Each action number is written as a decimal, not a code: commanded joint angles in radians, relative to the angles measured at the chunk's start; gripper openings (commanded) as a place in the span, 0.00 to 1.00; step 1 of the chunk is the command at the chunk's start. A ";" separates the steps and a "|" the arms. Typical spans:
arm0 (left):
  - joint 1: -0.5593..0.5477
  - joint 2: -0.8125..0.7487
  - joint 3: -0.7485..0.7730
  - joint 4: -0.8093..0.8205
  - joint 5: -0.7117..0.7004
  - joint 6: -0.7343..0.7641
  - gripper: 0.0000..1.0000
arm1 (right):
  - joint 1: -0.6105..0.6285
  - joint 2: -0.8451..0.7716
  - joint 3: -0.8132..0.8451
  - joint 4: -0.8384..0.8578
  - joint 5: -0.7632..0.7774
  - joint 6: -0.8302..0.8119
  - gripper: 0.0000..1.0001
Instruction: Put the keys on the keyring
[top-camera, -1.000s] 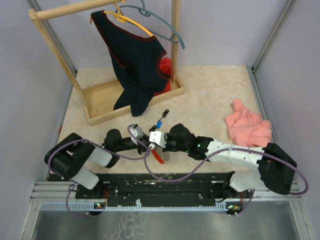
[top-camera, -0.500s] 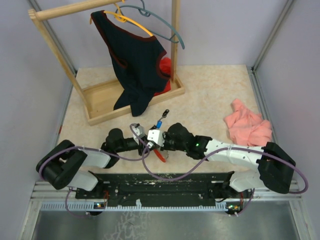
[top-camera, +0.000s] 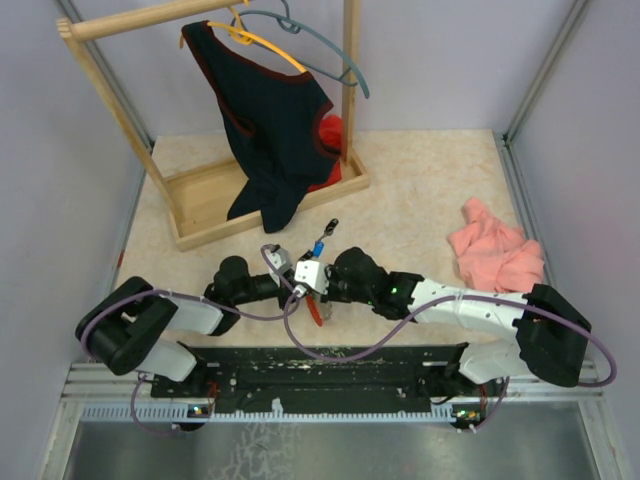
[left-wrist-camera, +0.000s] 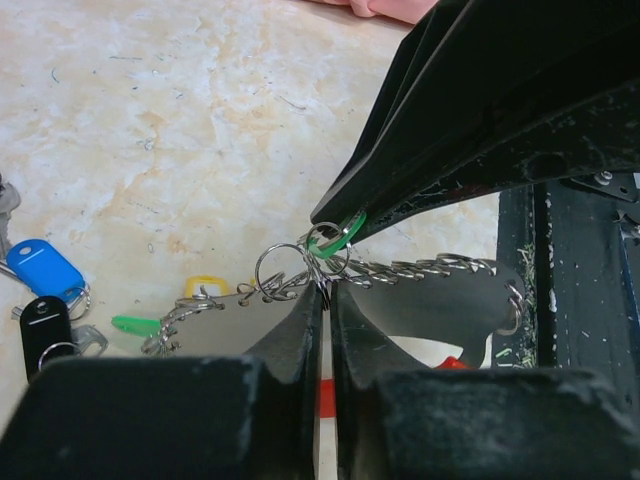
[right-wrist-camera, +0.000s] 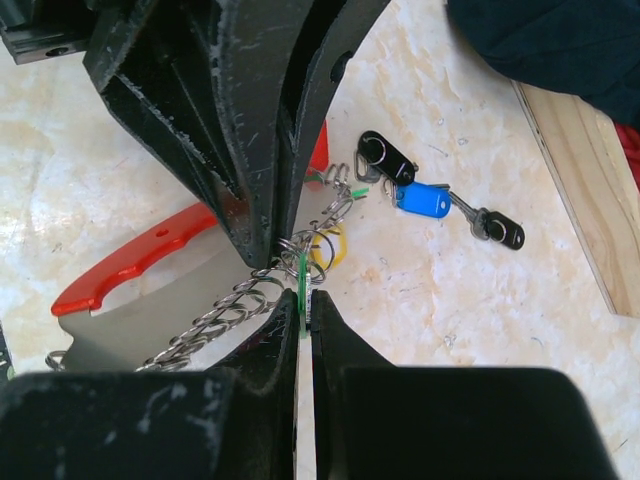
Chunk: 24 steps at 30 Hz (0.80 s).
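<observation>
Clenching small green plastic-headed key (right-wrist-camera: 303, 268) in right tool (right-wrist-camera: 303, 300); pinching silver wire-ring chain (left-wrist-camera: 420, 268) in nearly closed left tool (left-wrist-camera: 325, 300); showing red-and-grey oval metal keyring (top-camera: 318, 313) held above beige counter (top-camera: 420, 190), 6 o'clock from both tools.

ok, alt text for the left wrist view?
The left pincer, tips nearly together, pinches a ring of the wire chain at centre; the right pincer reaches in from upper right, shut on a green key. A blue key and a black key lie at left on the beige table.
</observation>
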 joint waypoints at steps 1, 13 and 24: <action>-0.003 0.017 0.019 0.051 -0.012 -0.011 0.05 | 0.026 -0.006 0.062 0.028 -0.022 0.009 0.00; -0.003 0.009 -0.040 0.122 -0.044 0.069 0.01 | 0.000 -0.027 -0.018 -0.027 0.071 0.058 0.00; -0.003 0.025 -0.082 0.235 -0.016 0.075 0.01 | -0.027 0.011 -0.027 -0.043 0.043 0.111 0.00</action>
